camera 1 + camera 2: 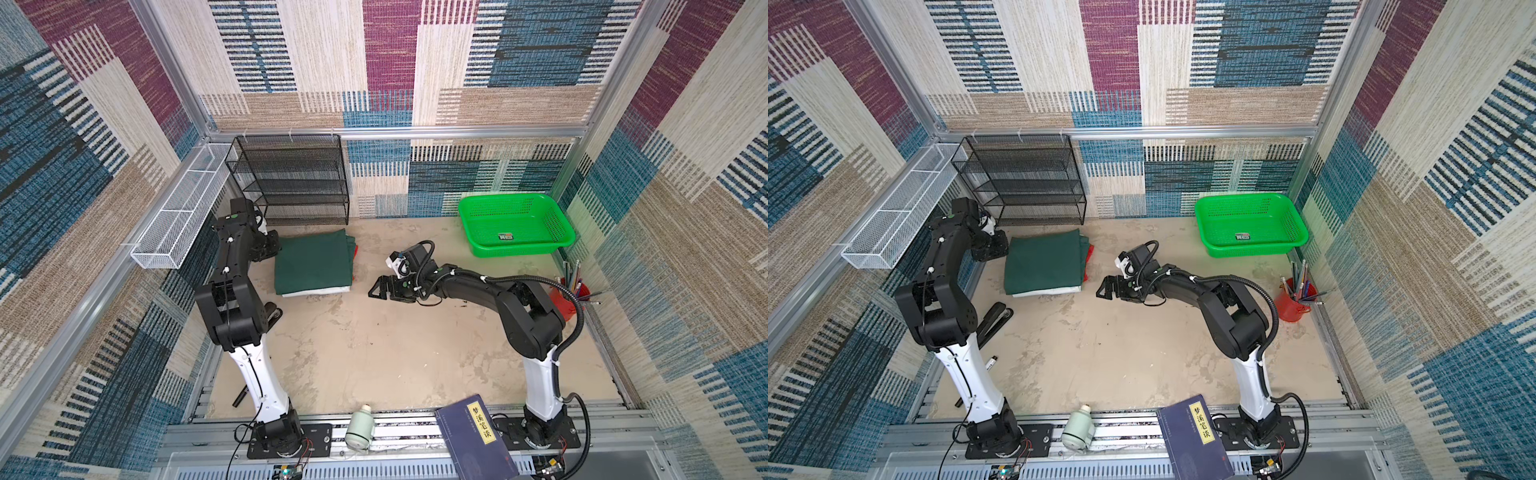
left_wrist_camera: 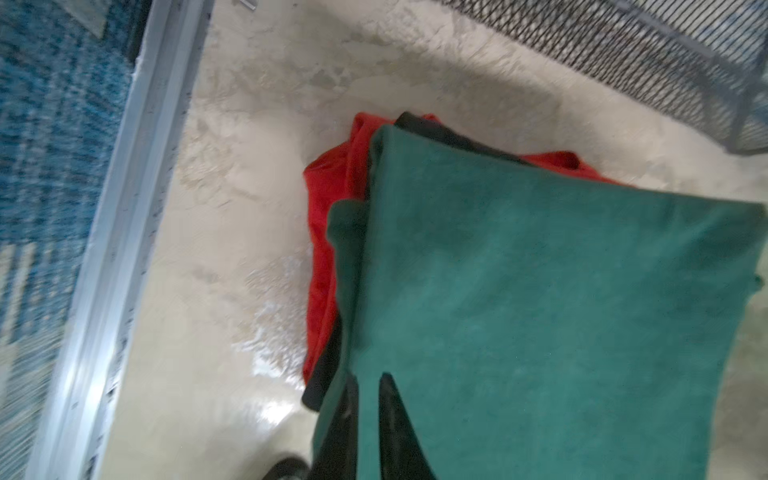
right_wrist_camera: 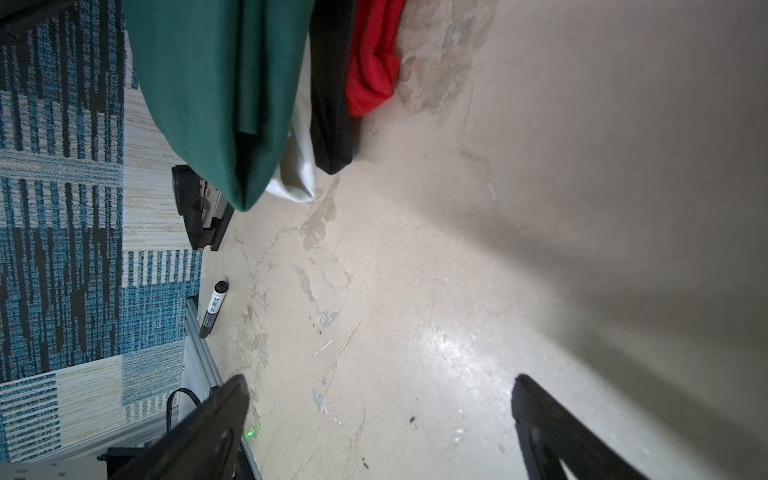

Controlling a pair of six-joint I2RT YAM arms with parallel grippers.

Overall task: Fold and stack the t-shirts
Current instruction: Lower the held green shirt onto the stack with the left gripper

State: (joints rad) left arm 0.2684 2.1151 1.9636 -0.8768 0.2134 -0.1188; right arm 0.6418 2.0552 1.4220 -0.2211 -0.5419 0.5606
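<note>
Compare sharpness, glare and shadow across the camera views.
Left wrist view: motion-blurred, the mesh rack smeared, the green shirt soft, with glare on the table. Right wrist view: sharper, with the marker label crisp and a broad shadow over much of the table. Both top views: evenly lit and sharp.

Stack, top down: dark green t-shirt [image 1: 311, 259] | white t-shirt [image 1: 320, 290] | black cloth [image 3: 330, 104] | red t-shirt [image 2: 332, 187] | basket [image 1: 519, 248] bright green | rack [image 1: 291, 178] black mesh | book [image 1: 473, 440] navy | walls [image 1: 374, 62] blue, maroon and beige striped patchwork | tabletop [image 1: 374, 353] mottled beige

Beige tabletop [image 1: 374, 353], t-shirt stack [image 1: 313, 262], green basket [image 1: 519, 248], mesh rack [image 1: 291, 178]
</note>
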